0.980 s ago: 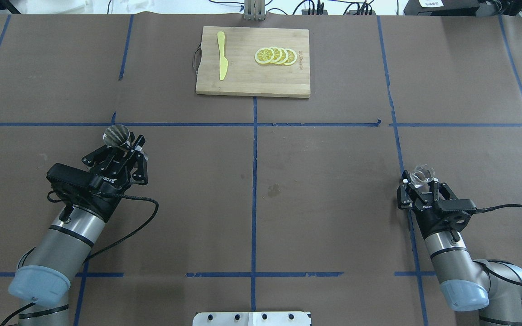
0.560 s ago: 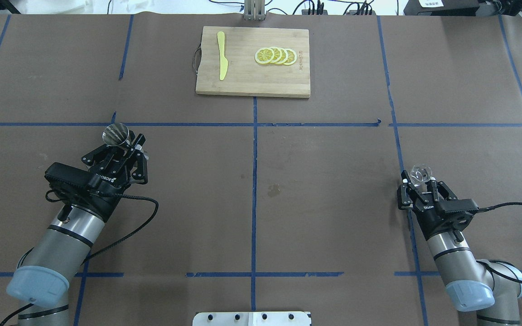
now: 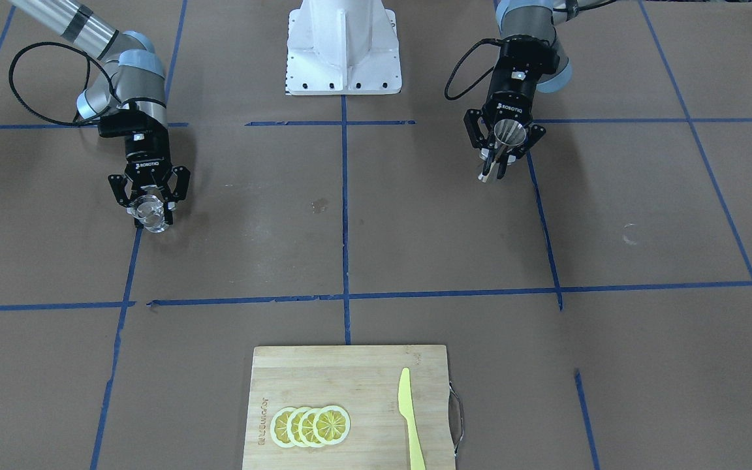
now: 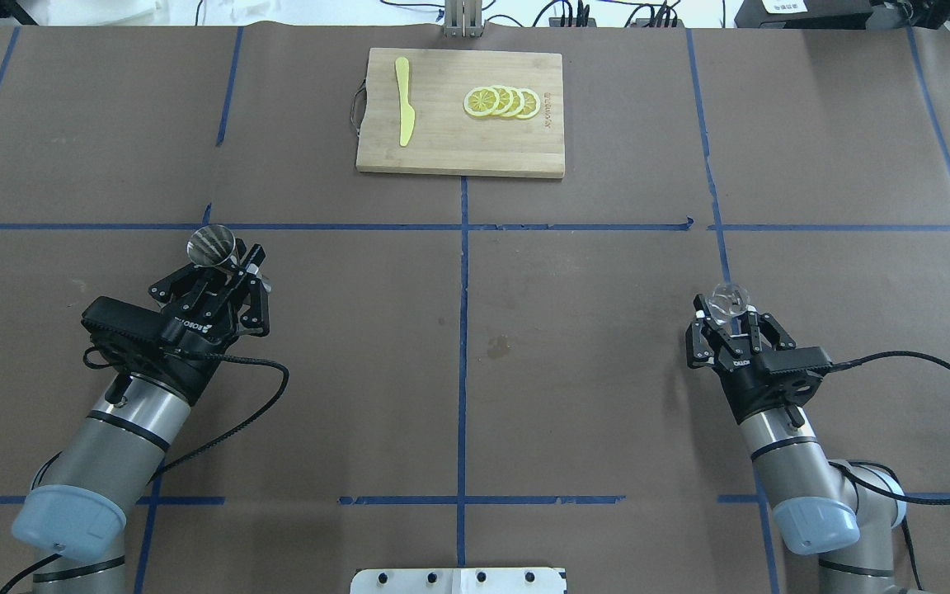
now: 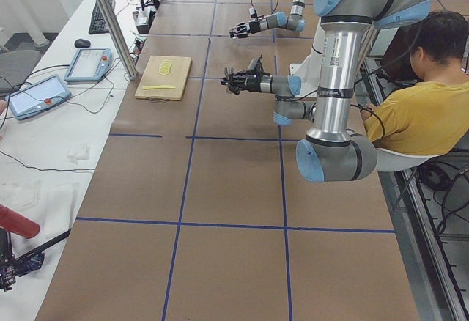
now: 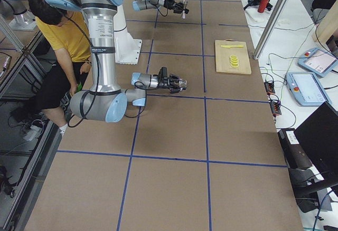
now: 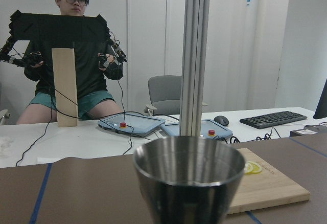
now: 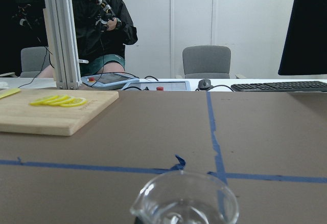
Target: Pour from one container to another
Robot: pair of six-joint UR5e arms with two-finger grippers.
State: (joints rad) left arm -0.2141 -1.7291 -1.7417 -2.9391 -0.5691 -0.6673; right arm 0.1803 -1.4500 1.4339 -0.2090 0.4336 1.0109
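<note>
The steel jigger (image 4: 211, 245) stands upright in my left gripper (image 4: 223, 266), which is shut on its waist at the table's left. In the left wrist view the jigger's open mouth (image 7: 189, 168) fills the lower middle. The clear glass cup (image 4: 726, 303) sits upright in my right gripper (image 4: 727, 320), shut on it at the table's right. The right wrist view shows only the cup's rim (image 8: 184, 201) at the bottom. From the front, the cup (image 3: 149, 213) is at left and the jigger (image 3: 510, 133) at right, far apart.
A wooden cutting board (image 4: 442, 153) lies at the far middle, with a yellow knife (image 4: 403, 103) and lemon slices (image 4: 501, 101) on it. Blue tape lines cross the brown table. A seated person (image 5: 432, 101) is beside the robot's base.
My right gripper has carried the glass cup to the left and a little farther from the robot. The left arm and the jigger have stayed put.
</note>
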